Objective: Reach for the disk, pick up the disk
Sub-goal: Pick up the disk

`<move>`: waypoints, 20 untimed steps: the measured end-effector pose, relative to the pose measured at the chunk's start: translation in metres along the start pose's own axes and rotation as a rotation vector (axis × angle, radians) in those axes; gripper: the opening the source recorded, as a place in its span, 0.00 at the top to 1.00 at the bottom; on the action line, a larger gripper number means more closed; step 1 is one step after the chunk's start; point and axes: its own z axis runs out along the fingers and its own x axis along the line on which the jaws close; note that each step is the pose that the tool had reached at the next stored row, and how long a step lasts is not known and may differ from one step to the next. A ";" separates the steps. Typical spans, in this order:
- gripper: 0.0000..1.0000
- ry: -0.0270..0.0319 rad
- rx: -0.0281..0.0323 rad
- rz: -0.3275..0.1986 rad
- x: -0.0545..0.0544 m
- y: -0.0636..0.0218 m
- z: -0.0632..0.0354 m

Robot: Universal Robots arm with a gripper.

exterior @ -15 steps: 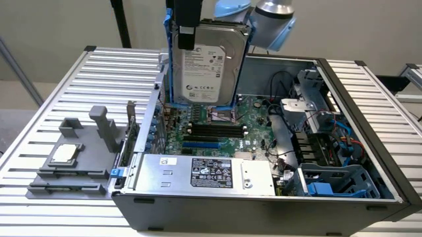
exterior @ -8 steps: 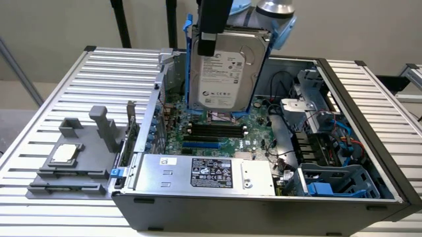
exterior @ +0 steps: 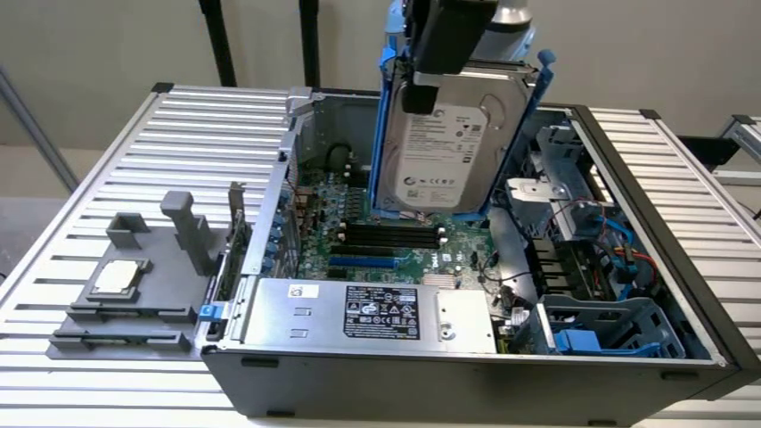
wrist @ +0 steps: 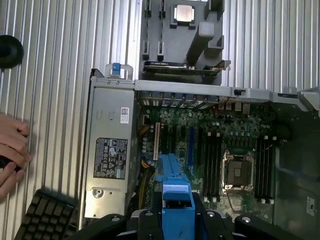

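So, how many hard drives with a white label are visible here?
1. The disk hangs upright in the pincer, lifted above the open computer case. Others may be hidden inside the bays.

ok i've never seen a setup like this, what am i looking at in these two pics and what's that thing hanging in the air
This is a robot arm working over an open computer case on a slatted metal table. One picture comes from a camera beside the table, the other from a camera on the arm's wrist, looking down. The gripper holds the disk, a silver hard drive in blue rails, lifted upright above the motherboard. Beside the case sits a grey holder with a small chip. A person's hand rests on the table.
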 end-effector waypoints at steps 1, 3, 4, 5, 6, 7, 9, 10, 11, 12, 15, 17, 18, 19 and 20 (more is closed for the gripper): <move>0.67 -0.0004 0.0000 0.000 0.002 -0.0042 -0.0003; 0.67 -0.0012 0.0000 0.000 0.006 -0.0127 -0.0009; 0.67 -0.0014 -0.0001 0.000 0.007 -0.0168 -0.0012; 0.67 -0.0019 0.0000 0.000 0.009 -0.0211 -0.0014; 0.67 -0.0021 0.0000 0.000 0.011 -0.0256 -0.0018; 0.67 -0.0025 0.0000 0.000 0.013 -0.0300 -0.0020; 0.67 -0.0031 0.0001 0.000 0.017 -0.0391 -0.0026; 0.67 -0.0033 0.0001 0.000 0.019 -0.0436 -0.0029; 0.67 -0.0034 0.0001 0.000 0.020 -0.0480 -0.0033; 0.67 -0.0037 0.0001 0.000 0.022 -0.0524 -0.0036; 0.67 -0.0043 0.0001 0.000 0.027 -0.0661 -0.0047; 0.67 -0.0044 0.0001 0.000 0.031 -0.0747 -0.0057; 0.67 -0.0046 0.0002 0.000 0.033 -0.0792 -0.0062; 0.67 -0.0046 0.0001 0.000 0.035 -0.0836 -0.0068; 0.67 -0.0046 0.0001 0.000 0.037 -0.0883 -0.0074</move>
